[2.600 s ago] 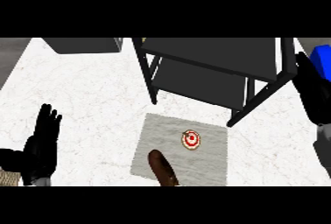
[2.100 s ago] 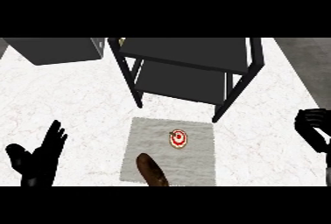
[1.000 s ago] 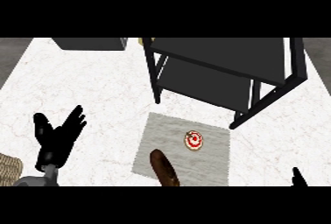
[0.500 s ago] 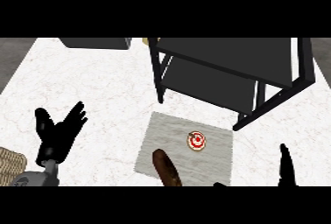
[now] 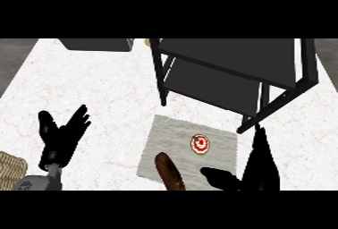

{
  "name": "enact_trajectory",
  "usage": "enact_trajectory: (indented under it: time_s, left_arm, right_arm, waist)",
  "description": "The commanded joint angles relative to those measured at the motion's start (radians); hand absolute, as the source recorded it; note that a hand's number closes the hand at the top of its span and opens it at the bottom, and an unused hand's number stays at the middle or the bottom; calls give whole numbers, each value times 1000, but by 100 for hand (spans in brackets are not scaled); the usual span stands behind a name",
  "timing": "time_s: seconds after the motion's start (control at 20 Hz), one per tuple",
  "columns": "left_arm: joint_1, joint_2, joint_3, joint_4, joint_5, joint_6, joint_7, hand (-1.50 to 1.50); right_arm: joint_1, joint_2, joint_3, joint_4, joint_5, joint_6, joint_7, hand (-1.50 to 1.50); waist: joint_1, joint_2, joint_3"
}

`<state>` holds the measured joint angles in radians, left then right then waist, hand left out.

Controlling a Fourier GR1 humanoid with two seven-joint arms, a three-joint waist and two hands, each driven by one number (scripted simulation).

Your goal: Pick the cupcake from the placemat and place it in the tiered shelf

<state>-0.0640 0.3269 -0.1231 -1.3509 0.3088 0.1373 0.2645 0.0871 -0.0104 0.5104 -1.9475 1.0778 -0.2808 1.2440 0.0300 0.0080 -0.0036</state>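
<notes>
- Starting at the frame's lower left edge, a tan woven thing [image 5: 9,169] is cut off by the border; I cannot tell what it is.
- Just right of it, the left hand [image 5: 61,139] stands above its grey forearm [image 5: 36,182] with its fingers straight and only slightly apart. The thumb is splayed to the left, nothing is held, and the white marbled counter [image 5: 99,89] lies beneath.
- In the upper left, a dark grey box [image 5: 96,44] sits at the counter's far edge, well apart from that hand.
- Near the centre and slightly low, the grey placemat [image 5: 165,138] lies flat on the counter, turned a little askew.
- A brown loaf-shaped thing [image 5: 170,171] lies across the placemat's lower edge and runs down out of the frame.
- The cupcake [image 5: 200,143], red and white from above, sits upright on the placemat's right half. It is close to the loaf-shaped thing but apart from it, and no hand touches it.
- The tiered shelf [image 5: 228,56] fills the upper right: a black frame with grey shelves, nothing visible on them. Its front leg comes down just beyond the placemat's upper right corner.
- At the lower right, the right hand [image 5: 259,167] rises beside the placemat's right edge. Its fingers are straight and close together, pointing up toward the shelf leg. Its thumb sticks out left over the placemat's lower right corner. It holds nothing, and the cupcake lies near its left side, untouched.
</notes>
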Motion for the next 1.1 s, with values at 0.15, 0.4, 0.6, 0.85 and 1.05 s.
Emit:
enact_trajectory:
  time_s: [0.15, 0.4, 0.6, 0.85, 1.05]
  left_arm:
    - [23, -23, -3, 5, -14, 14, -21, 0]
    - [2, 14, 20, 20, -2, -21, -2, 0]
    - [23, 21, 26, -11, 3, -26, 0, 0]
    - [26, -19, 12, 13, -12, -12, -27, 0]
    - [20, -10, 13, 9, -20, -16, -28, 0]
  right_arm:
    - [-68, 10, 0, 116, -22, -1, 243, -150]
    - [-136, 10, -30, 184, -24, 13, 243, -150]
    - [-119, 10, -41, 214, -25, 11, 243, -150]
    - [-152, 10, -36, 283, -40, -42, 243, -150]
    - [-146, 10, -58, 332, -21, -44, 243, -150]
  waist:
    - [-14, -6, 1]
    - [-14, -5, 1]
    - [-13, -7, 2]
    - [-14, -5, 2]
    - [-17, -4, 2]
